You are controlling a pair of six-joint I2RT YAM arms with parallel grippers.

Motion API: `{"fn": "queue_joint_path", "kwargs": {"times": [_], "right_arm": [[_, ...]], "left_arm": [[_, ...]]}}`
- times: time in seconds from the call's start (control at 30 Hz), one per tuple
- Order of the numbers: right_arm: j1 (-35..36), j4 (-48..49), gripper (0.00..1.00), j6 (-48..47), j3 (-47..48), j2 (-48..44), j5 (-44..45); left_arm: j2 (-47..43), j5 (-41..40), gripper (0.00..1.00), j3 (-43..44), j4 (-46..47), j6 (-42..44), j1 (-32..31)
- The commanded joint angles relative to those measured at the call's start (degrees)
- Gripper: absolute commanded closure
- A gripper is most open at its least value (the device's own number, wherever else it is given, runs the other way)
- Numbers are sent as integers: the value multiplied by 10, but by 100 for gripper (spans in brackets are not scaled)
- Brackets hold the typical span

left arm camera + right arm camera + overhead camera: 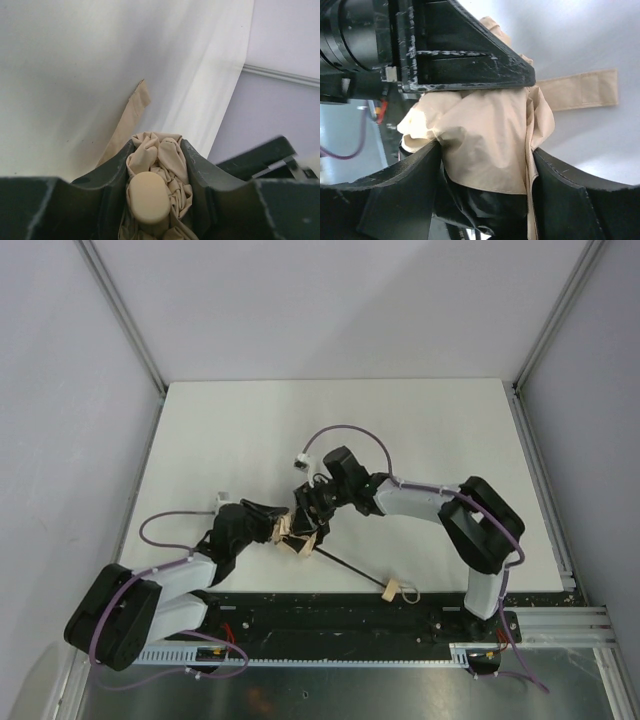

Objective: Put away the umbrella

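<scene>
Seen from above, the umbrella [300,538] lies on the white tabletop [250,430] near its front edge, between my two arms. Its beige canopy [480,135] is bunched up. The thin dark shaft [350,570] runs out to the right and ends in a small tan handle [392,590]. My left tool [157,146] is closed narrow on the canopy's end, with fabric and the rounded end cap [147,197] packed between its fingers, I judge to steady the bundle. My right tool [485,152] straddles the canopy from the other side; I cannot tell whether it grips. The closing strap [580,90] lies flat and unfastened, so wrapping looks unfinished.
</scene>
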Motion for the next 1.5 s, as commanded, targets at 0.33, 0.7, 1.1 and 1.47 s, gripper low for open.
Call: {"fn": "queue_joint_path", "kwargs": {"times": [0.33, 0.7, 1.1, 1.47], "right_arm": [[165, -71, 32, -242, 9, -18, 347], [134, -78, 26, -231, 6, -21, 125], [55, -24, 6, -91, 1, -20, -122], [119, -108, 5, -186, 23, -5, 169]], "left_arm": [[-10, 34, 100, 80, -168, -73, -3], [-41, 33, 100, 95, -217, -61, 2], [-62, 47, 100, 98, -155, 18, 13], [-56, 117, 100, 91, -138, -63, 20]]}}
